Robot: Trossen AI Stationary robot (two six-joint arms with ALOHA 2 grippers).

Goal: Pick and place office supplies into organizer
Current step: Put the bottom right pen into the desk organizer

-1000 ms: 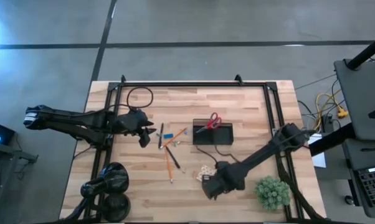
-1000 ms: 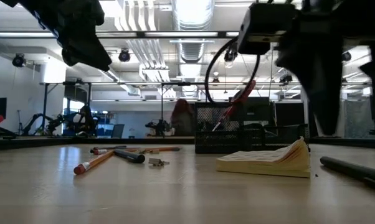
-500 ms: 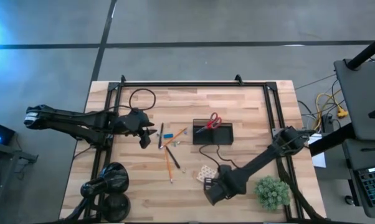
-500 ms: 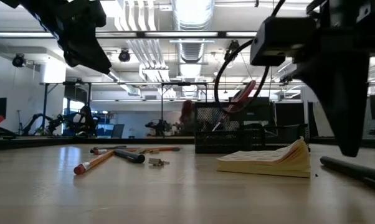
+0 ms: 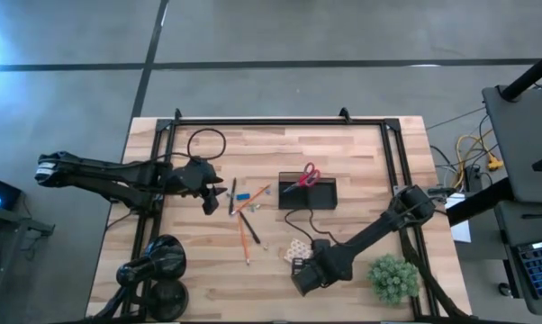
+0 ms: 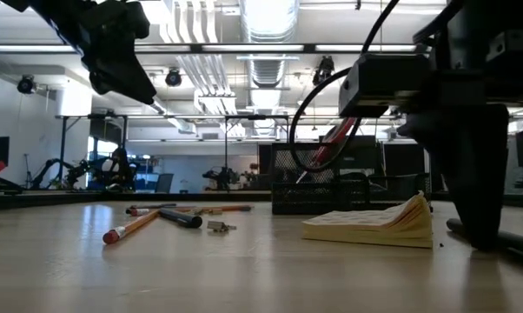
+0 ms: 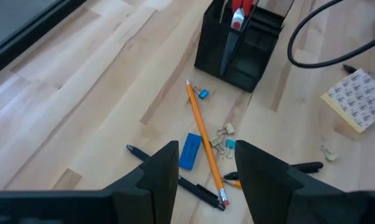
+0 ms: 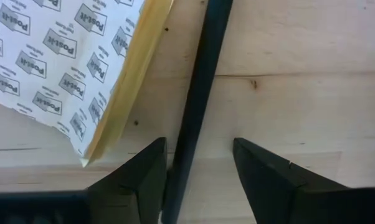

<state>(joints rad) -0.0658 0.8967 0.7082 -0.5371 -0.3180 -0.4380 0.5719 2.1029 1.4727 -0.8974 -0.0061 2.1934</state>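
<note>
Wooden table (image 5: 361,153), right claw (image 8: 197,165) straddling pen (image 8: 203,93)

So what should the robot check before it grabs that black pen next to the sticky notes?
1. Right gripper fingers open: ok.
2. Black pen lying between the fingers: ok.
3. Sticky notes out of the way: not ok, their edge sits right beside one finger.
4. Organizer has room: cannot tell, scissors already stand inside.
5. Left gripper away from the right arm: ok, it hovers part open to the left of the pens and pencils.
</note>
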